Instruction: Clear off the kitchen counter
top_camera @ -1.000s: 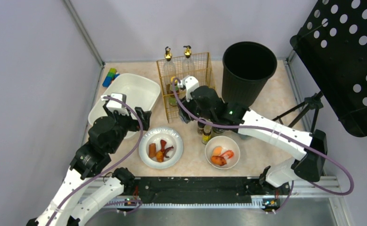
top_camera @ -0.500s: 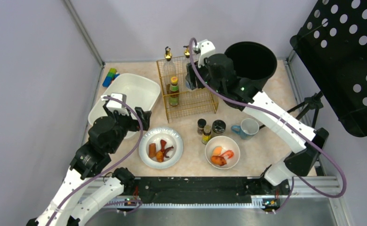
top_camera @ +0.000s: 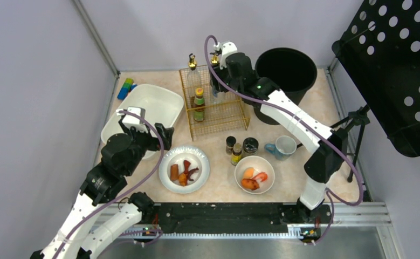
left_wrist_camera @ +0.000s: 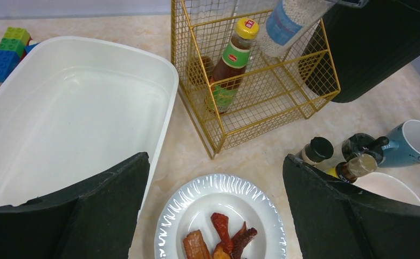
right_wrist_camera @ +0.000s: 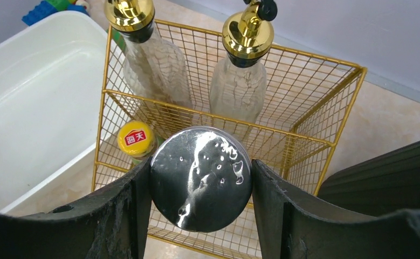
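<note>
The beige kitchen counter (top_camera: 304, 124) carries a white plate (top_camera: 184, 168) of food scraps, a white bowl (top_camera: 254, 174) of food, three small jars (top_camera: 236, 151) and a blue mug (top_camera: 284, 145). My right gripper (top_camera: 218, 81) is shut on a shaker with a shiny metal cap (right_wrist_camera: 199, 178) and holds it above the gold wire rack (top_camera: 215, 102). In the right wrist view the fingers (right_wrist_camera: 137, 210) press both sides of the cap. My left gripper (left_wrist_camera: 215, 216) is open and empty, hovering over the plate (left_wrist_camera: 218, 216).
The rack (right_wrist_camera: 304, 108) holds two gold-capped glass bottles (right_wrist_camera: 240, 70) and a yellow-capped sauce bottle (left_wrist_camera: 232, 65). A black bin (top_camera: 286, 70) stands right of the rack. A white tub (top_camera: 143, 108) sits left of it, with toy blocks (top_camera: 125, 88) behind.
My right gripper lifted the shaker from the jars near the bowl and carried it back over the wire rack. The left arm has not moved.
</note>
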